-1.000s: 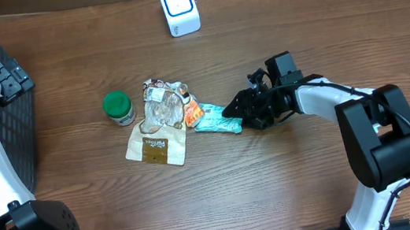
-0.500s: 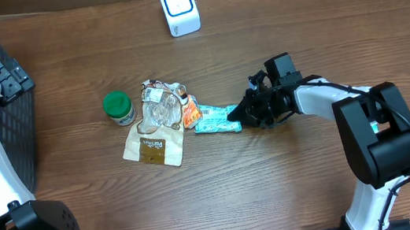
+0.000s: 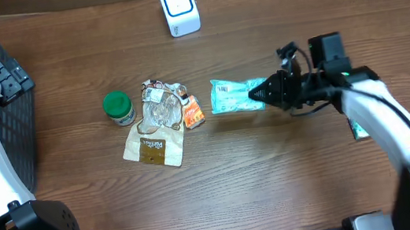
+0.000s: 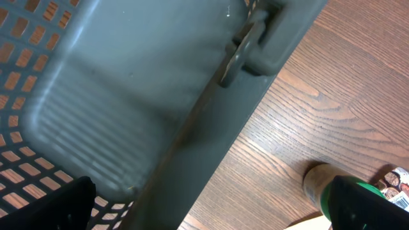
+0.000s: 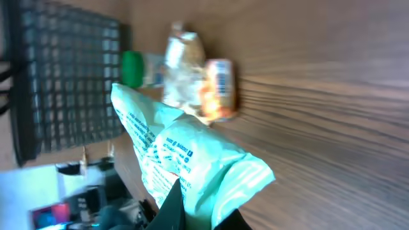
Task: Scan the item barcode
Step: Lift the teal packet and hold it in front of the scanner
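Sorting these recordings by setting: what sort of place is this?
Likely a mock shop checkout on a wooden table: a white scanner stands at the top edge, a dark basket sits at the left, and small packaged goods lie mid-table, with a teal packet in the right gripper.

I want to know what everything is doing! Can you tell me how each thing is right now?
packet: held by one end, off the table.
right gripper: shut on packet.
left gripper: open, empty.
jar: upright, lid on.
pouch: lying flat.
clear bag: crumpled, resting on pouch.
scanner: standing, nothing near it.
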{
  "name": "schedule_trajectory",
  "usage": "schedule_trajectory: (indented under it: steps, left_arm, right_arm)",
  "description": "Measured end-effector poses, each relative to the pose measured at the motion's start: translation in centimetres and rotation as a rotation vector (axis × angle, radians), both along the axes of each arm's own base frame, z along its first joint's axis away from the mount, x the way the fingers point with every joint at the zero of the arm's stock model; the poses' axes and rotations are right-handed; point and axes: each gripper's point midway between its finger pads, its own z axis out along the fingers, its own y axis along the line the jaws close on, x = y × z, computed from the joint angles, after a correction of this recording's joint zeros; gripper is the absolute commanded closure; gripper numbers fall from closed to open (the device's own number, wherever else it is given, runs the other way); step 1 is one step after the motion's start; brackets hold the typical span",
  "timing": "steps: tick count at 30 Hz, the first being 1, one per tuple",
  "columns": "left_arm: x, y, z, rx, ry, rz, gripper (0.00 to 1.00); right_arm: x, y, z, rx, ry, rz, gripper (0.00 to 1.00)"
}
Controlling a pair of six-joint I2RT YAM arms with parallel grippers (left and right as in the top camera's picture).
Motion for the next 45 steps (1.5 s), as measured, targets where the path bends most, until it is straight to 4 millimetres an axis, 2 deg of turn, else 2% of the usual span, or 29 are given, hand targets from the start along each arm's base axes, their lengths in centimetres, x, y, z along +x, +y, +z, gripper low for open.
schedule_trajectory:
  steps: [4, 11, 16, 21, 27, 31, 35, 40, 45]
  left_arm:
    - [0.0, 0.0, 0.0, 0.0, 0.0, 0.0, 0.0]
    - [0.0, 0.0, 0.0, 0.0, 0.0, 0.0, 0.0]
    - [0.0, 0.0, 0.0, 0.0, 0.0, 0.0, 0.0]
    - [0.0, 0.0, 0.0, 0.0, 0.0, 0.0, 0.0]
    - [0.0, 0.0, 0.0, 0.0, 0.0, 0.0, 0.0]
    - [0.0, 0.0, 0.0, 0.0, 0.0, 0.0, 0.0]
    - [0.0, 0.0, 0.0, 0.0, 0.0, 0.0, 0.0]
    - [0.0, 0.0, 0.0, 0.0, 0.0, 0.0, 0.0]
    - [0.0, 0.0, 0.0, 0.0, 0.0, 0.0, 0.0]
  right_arm:
    - [-1.1, -0.2, 4.6, -0.004, -0.145, 0.001, 0.96]
    - [-4.1, -0.7, 10.1, -0.007, -0.247, -0.005, 0.96]
    - [-5.1, -0.8, 14.2, -0.006, -0.296, -0.005, 0.96]
    - [-5.3, -0.7, 16.1, -0.007, -0.322, -0.005, 0.96]
    - [-4.9, -0.9, 16.3, -0.123, -0.287, -0.074, 0.96]
    - [-3.6, -0.1, 16.6, -0.247, -0.26, -0.087, 0.96]
    - [-1.3, 1.6, 16.5, -0.383, -0.251, -0.069, 0.96]
    - [3.5, 3.2, 15.6, -0.577, -0.336, -0.084, 0.96]
    - [9.2, 4.4, 14.5, -0.788, -0.53, -0.154, 0.96]
